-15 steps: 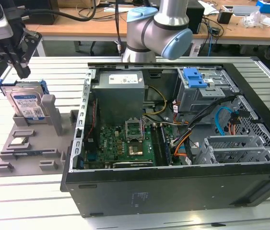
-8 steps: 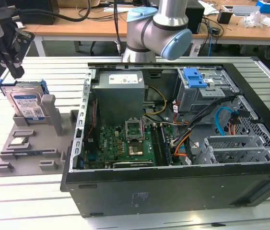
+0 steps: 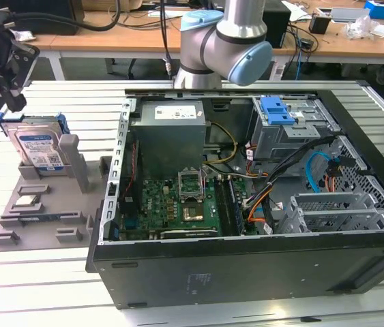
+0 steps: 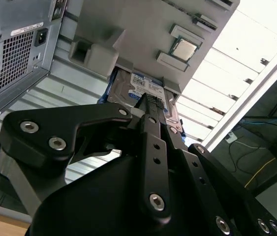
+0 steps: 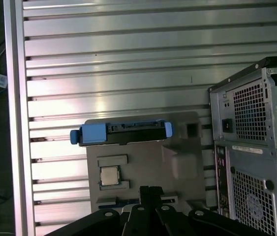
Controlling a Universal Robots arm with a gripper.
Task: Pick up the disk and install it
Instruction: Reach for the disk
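I have the gripper (image 3: 13,99) closed on nothing above the disk (image 3: 38,150), which stands on edge in a slot of the grey fixture (image 3: 76,204) beside the open computer case (image 3: 246,272), presumably so its top rim can be pinched from above.

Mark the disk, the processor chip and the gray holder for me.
disk (image 3: 40,151), exterior view, on its white-and-blue label.
processor chip (image 5: 109,175), first wrist view, on its silver top.
gray holder (image 3: 38,228), exterior view, on its bare base plate.
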